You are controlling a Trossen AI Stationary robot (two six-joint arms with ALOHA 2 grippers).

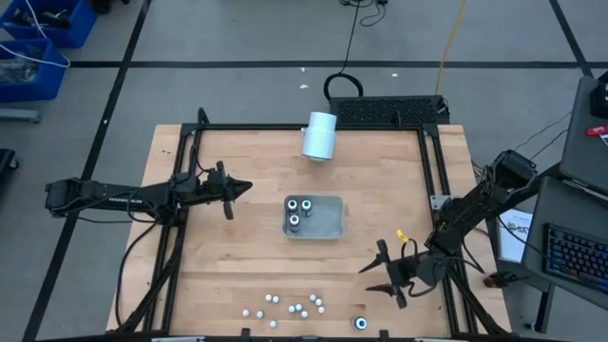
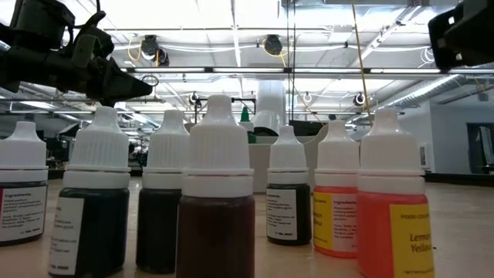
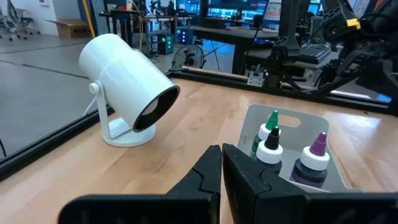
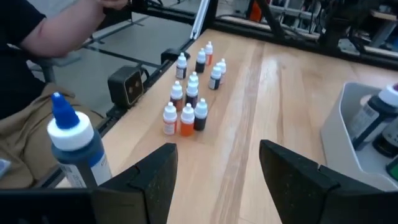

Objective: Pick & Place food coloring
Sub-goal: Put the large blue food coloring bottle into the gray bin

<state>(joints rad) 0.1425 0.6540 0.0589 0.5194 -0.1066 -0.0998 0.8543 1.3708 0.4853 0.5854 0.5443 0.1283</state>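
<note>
While three bottles (image 1: 299,212) sit in the tray (image 1: 328,228), roughly ten small ones (image 1: 290,307) remain, right gripper (image 1: 388,273) spread empty, left gripper (image 1: 231,193) closed empty.

Bright ceiling lights (image 2: 231,19) wash everything evenly, shadows on the table (image 1: 247,256) faint. Nearest bottles (image 2: 218,193) look soft; the blue-tipped one (image 4: 71,146), beside the right gripper (image 4: 217,177), is blurred.
</note>
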